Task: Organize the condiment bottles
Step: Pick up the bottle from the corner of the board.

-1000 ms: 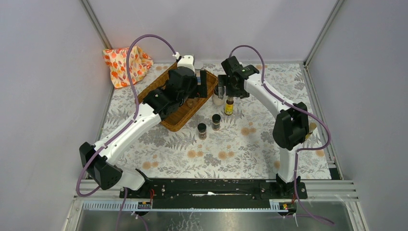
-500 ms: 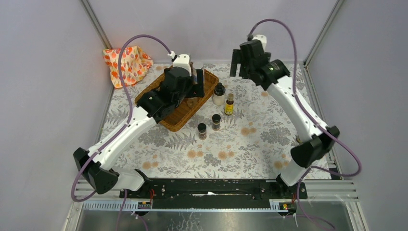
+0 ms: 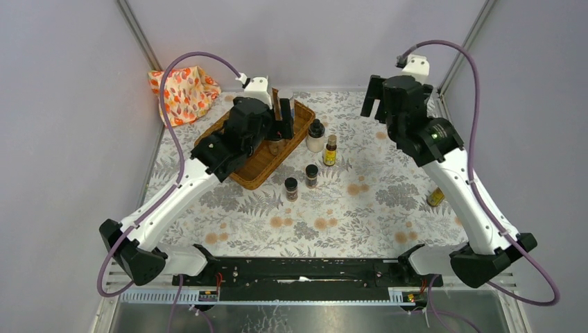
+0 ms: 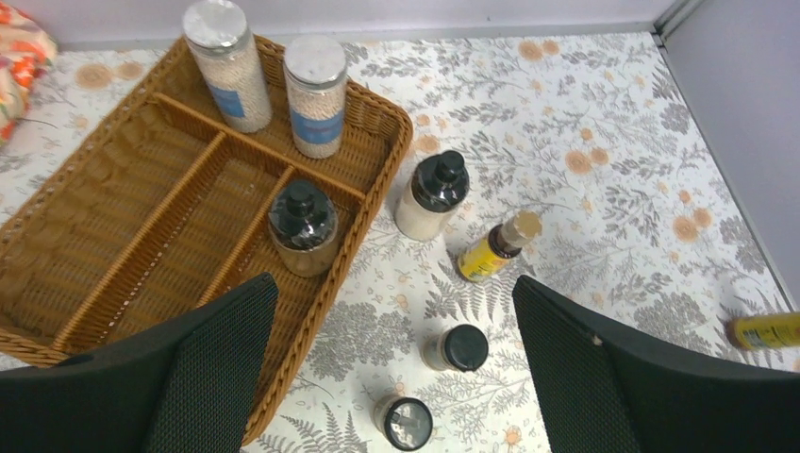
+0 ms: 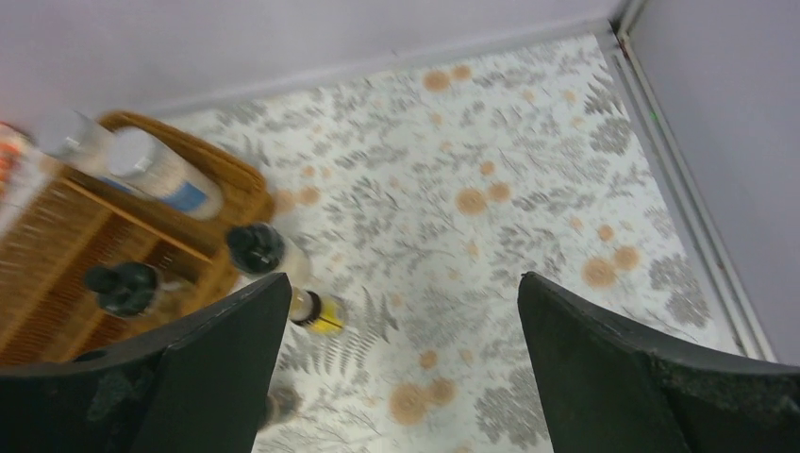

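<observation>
Standing in the woven wicker tray (image 4: 123,212) are two cylindrical silver-lidded jars (image 4: 226,71) (image 4: 316,99); left and right jaws gape wide, holding nothing.

table (image 3: 360,208) | wicker tray (image 4: 123,203) | orange cloth (image 3: 182,94) | white-filled bottle (image 3: 315,136) | upright yellow bottle (image 3: 330,152) | second upright yellow bottle (image 3: 435,198) | two spice jars (image 3: 291,188) (image 3: 312,175)

Plain, perhaps lilac walls (image 3: 305,41); floral table (image 3: 360,208)

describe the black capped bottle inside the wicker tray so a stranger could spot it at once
Find the brown wicker divided tray at the far left of the floral table. In its narrow slot nearest the loose bottles stands a squat clear bottle with a black cap. Its tray-mates are taller silver-lidded jars, and the similar white-filled black-capped bottle stands outside the tray.
</observation>
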`<move>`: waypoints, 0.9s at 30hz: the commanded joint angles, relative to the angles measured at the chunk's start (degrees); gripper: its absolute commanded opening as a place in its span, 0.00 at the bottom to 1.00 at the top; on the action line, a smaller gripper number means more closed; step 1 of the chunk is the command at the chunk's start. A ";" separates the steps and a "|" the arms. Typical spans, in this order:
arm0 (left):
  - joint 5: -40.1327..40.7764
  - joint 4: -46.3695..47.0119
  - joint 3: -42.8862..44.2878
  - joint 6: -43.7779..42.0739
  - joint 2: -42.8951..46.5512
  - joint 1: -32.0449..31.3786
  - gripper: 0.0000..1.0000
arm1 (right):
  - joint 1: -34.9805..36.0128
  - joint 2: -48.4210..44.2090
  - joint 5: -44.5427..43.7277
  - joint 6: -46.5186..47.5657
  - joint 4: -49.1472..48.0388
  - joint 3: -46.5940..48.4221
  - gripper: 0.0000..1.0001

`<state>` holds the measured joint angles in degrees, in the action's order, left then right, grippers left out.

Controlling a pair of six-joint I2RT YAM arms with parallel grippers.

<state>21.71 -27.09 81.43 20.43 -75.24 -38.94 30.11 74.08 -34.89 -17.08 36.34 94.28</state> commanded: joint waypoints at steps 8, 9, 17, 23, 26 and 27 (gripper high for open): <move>-7.00 -0.79 0.66 0.97 -5.33 -0.08 0.99 | -6.10 -0.12 -2.80 -8.24 18.91 -6.23 0.98; -6.93 -0.74 1.02 0.67 -5.74 -0.16 0.99 | -7.75 -0.61 -2.38 -8.68 19.24 -6.73 0.98; -7.22 -0.61 2.51 -1.34 -8.63 -1.01 0.99 | -19.15 -5.80 0.05 -11.40 21.84 -9.99 1.00; -8.02 0.39 1.58 -3.28 -9.19 -1.63 0.99 | -24.17 -7.60 -0.10 -14.92 25.75 -11.23 1.00; -8.52 1.99 -0.24 -3.95 -8.74 -1.80 0.99 | -25.55 -8.27 -1.70 -17.42 28.12 -11.84 1.00; -8.94 2.42 -0.60 -4.13 -8.72 -1.84 0.99 | -25.88 -8.59 -2.25 -18.05 28.77 -12.17 1.00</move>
<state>14.09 -27.46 81.87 18.59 -83.94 -40.45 5.56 66.70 -35.00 -30.79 60.75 83.33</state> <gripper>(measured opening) 0.990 0.993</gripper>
